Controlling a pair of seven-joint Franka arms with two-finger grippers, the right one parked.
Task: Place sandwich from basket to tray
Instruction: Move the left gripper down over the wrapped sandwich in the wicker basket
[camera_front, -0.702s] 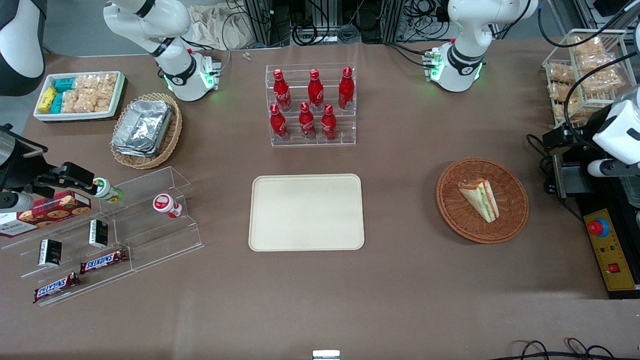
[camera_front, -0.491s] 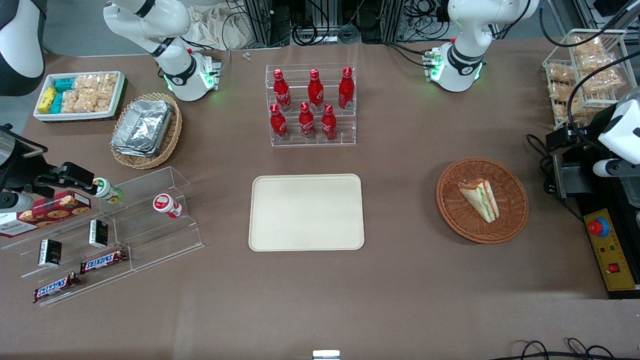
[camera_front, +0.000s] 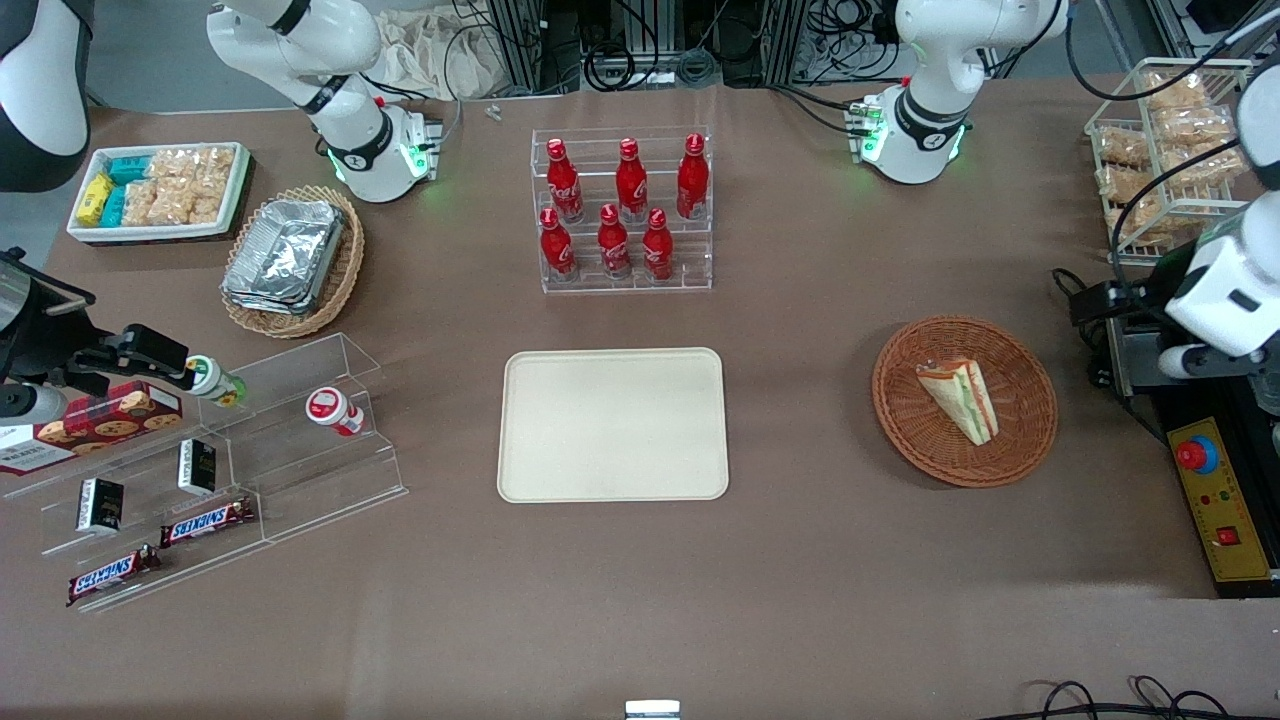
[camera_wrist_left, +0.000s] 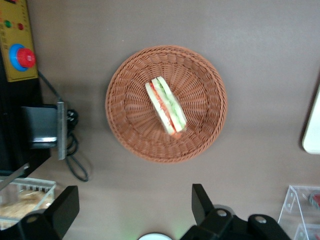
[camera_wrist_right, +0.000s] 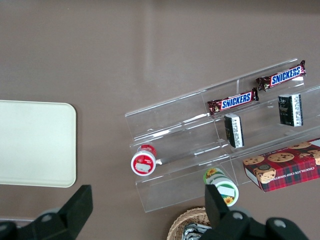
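The sandwich, a pale bread wedge with green and orange-red layers, lies in the round reddish-brown wicker basket. In the left wrist view the sandwich sits in the middle of the basket. My left gripper hangs above the table beside the basket, toward the working arm's end. It is open wide, with nothing between its black fingers. The cream tray lies bare in the middle of the table, and one edge of the tray shows in the wrist view.
A rack of red bottles stands farther from the camera than the tray. A control box with a red button and a black block sit next to the basket. A wire rack of snack bags stands at the working arm's end.
The left arm's wrist has shifted a little toward the basket and the camera. The sandwich, basket and tray have not moved.
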